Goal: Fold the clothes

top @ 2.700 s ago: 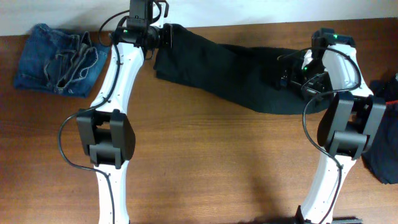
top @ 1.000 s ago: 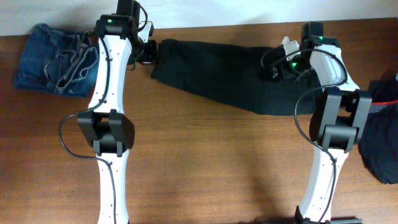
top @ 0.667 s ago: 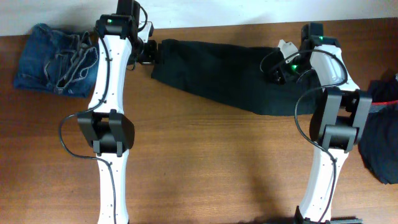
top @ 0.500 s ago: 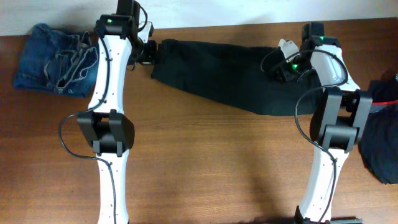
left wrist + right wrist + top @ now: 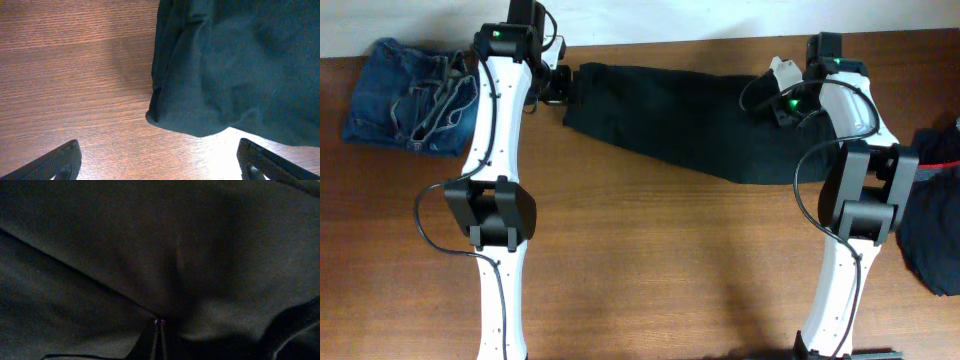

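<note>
Showing only in wrist view: right gripper (image 5: 159, 327) clamped on trousers (image 5: 150, 255), apart a second ago; left gripper (image 5: 159, 162) now spread.

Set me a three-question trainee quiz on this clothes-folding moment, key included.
1. True or false: the left gripper is shut on the soft black long trousers.
2. Where do the faded blue denim jeans lie? A) on the trousers; B) at the wooden table's far left corner; C) beside the right arm's base.
3. What is the right gripper pinching?
Key: 1 false: it is open, with the trousers' edge just ahead of it. 2 B. 3 A fold of the black trousers, near their right end.
</note>
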Controlling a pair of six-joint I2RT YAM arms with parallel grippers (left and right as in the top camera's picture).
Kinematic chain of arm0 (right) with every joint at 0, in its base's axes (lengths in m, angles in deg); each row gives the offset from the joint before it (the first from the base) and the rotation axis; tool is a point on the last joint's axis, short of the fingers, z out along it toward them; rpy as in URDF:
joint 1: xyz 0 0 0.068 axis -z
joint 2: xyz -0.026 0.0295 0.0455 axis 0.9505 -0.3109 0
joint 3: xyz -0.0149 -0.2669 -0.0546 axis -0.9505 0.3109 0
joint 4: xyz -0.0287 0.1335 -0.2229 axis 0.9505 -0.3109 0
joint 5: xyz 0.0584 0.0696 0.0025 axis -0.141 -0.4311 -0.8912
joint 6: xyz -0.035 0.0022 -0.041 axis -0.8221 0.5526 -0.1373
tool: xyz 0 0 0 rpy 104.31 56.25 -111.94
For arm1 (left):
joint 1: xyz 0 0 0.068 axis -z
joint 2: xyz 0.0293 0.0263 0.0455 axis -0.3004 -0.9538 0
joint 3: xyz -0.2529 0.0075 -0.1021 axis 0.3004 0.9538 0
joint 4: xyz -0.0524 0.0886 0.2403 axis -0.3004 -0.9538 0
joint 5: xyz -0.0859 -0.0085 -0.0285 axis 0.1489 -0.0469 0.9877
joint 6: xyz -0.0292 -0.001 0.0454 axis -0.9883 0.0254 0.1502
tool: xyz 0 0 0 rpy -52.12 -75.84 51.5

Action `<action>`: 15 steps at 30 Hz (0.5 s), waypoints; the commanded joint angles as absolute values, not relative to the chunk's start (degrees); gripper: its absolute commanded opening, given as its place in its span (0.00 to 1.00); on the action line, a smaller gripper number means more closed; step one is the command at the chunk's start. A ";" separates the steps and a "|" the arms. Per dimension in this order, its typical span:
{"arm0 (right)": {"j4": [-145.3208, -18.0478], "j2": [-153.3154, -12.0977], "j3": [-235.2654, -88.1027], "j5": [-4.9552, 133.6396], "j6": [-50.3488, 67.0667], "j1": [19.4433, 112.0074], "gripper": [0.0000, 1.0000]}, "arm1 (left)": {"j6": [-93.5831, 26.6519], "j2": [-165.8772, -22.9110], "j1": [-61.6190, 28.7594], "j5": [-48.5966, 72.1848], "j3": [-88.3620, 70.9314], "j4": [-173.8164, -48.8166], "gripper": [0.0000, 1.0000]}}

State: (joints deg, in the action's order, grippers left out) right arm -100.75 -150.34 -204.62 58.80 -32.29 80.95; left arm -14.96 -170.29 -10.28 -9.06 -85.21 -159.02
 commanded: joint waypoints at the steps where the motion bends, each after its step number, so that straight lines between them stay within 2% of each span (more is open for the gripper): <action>1: -100.82 -150.61 -209.71 58.26 -29.54 80.95 0.04 | -14.09 -170.29 -10.52 -9.69 -85.63 -159.22 0.99; 9: -101.10 -150.61 -219.83 58.23 -25.54 80.95 0.04 | -14.09 -170.29 -10.58 -9.69 -85.63 -159.22 0.99; 15: -98.26 -151.30 -220.45 58.21 -24.71 80.95 0.04 | -14.11 -170.29 -10.63 -9.67 -85.63 -159.06 0.99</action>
